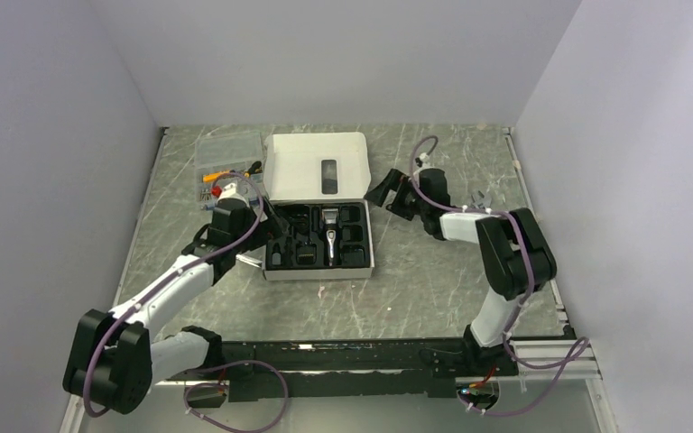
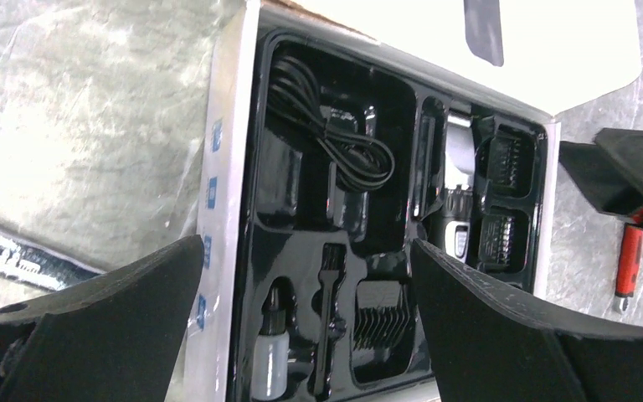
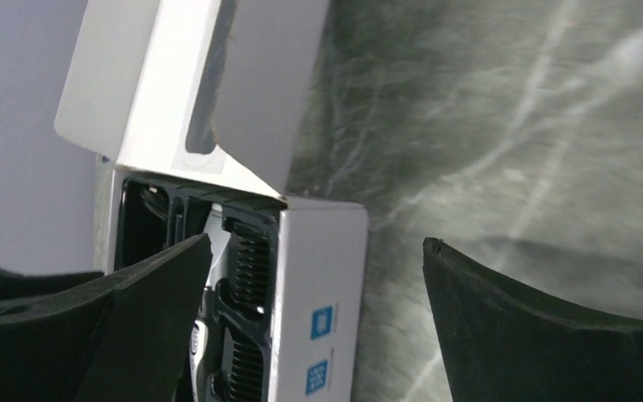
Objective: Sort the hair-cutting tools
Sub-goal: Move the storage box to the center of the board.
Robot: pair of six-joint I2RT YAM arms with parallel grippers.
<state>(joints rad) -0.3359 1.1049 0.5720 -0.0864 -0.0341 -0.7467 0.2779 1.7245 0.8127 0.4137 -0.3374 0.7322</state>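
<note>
Grey marbled table [image 1: 433, 298], pale walls around it. At its centre sits a white box [image 1: 318, 272], its lid [image 1: 316, 153] thrown back toward 12 o'clock. The clipper [image 1: 331, 236] lies in the middle slot of the black tray, with comb attachments [image 2: 502, 155] seated in pockets beside it. The left gripper [image 2: 306, 251] hovers at the box's 9 o'clock and the right gripper [image 3: 318, 243] at its 2 o'clock, both with jaws spread and empty. Sorting looks nearly finished; the next move is probably gripping the box by its sides, then shifting it. Blue marks on the box side are too small to read.
</note>
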